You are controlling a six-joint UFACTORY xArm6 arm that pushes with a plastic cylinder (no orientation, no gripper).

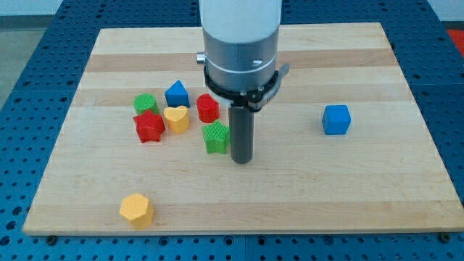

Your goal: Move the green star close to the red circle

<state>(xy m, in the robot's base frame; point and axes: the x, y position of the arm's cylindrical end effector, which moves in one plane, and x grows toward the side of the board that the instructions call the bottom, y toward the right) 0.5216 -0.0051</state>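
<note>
- Camera view: my tip (241, 159) is sitting on the wooden board (304, 188) a little toward the view's left of its middle, touching or just beside the view's right side of the green star (216, 138).
- No gripper on this arm, just the dark rod hanging under the white-and-grey arm body (241, 51), so nothing is spreading or pinching.
- Green star is lying just below the red circle (208, 108), close to it but apart.
- Yellow heart (176, 119) is sitting left of the red circle, red star (149, 127) touching the heart's left side.
- Green cylinder-like block (145, 104) is sitting above the red star; blue triangular block (177, 93) right of it.
- Blue cube (336, 119) is sitting alone toward the board's right edge.
- Yellow hexagon block (136, 210) is lying near the bottom-left corner.
</note>
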